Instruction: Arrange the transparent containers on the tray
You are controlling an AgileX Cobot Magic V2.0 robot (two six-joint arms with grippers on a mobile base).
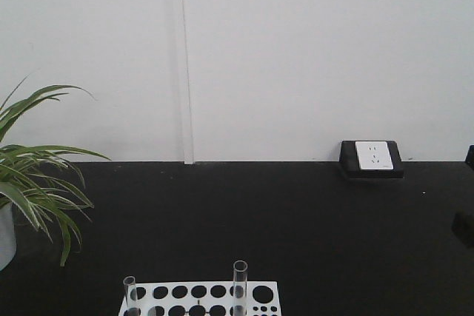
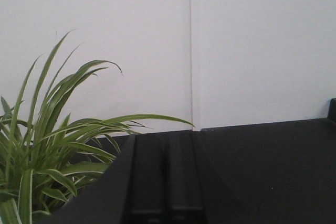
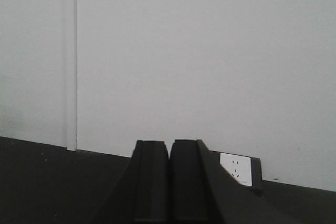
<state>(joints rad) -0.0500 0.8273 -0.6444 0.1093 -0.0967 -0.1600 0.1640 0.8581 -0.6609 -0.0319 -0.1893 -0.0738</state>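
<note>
Two slim clear glass test tubes (image 1: 240,283) are standing upright in a white perforated plastic rack (image 1: 189,300) on the black surface (image 1: 296,220), which is keeping them steady. The yellow tray is showing nowhere. Left gripper (image 2: 167,150) and right gripper (image 3: 169,153) are both clenched on nothing, apparently awaiting a first pick.

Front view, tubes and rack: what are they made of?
Tubes: clear glass by the look, glossy; the dark table shows through the walls. Clear plastic can't be ruled out. Rack: opaque matte white sheet with round holes, likely plastic, maybe painted metal.
</note>
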